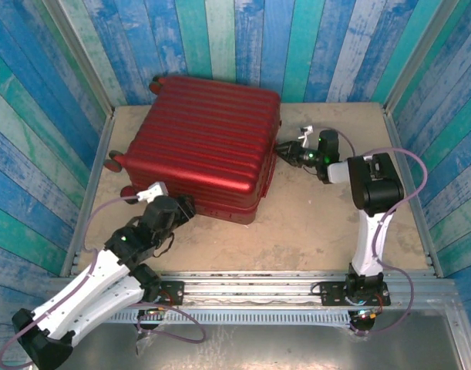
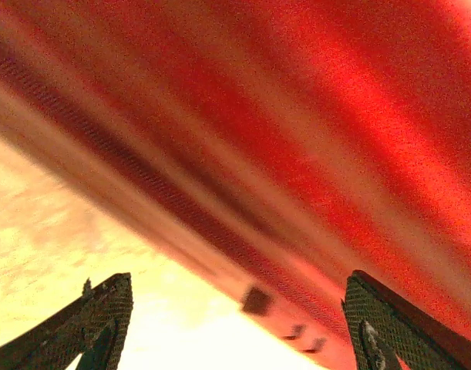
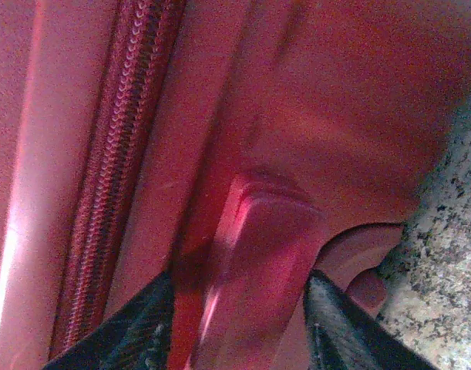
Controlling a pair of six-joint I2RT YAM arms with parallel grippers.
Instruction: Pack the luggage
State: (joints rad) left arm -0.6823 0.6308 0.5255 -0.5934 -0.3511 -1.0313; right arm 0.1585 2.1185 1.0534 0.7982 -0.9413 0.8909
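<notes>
Right wrist: right gripper (image 3: 241,308) straddles raised part of the luggage (image 3: 335,100).

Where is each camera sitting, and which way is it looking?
Top external: high behind the arms, looking down at the closed red luggage; left gripper and right gripper show.
Left wrist: low over the table, facing the luggage's edge; its open fingers show.
Right wrist: close against the luggage's side; its fingers pinch a raised red part there.
All three share the luggage.

Dark-red ribbed luggage (image 1: 204,142), speckled table (image 1: 320,223)
</notes>
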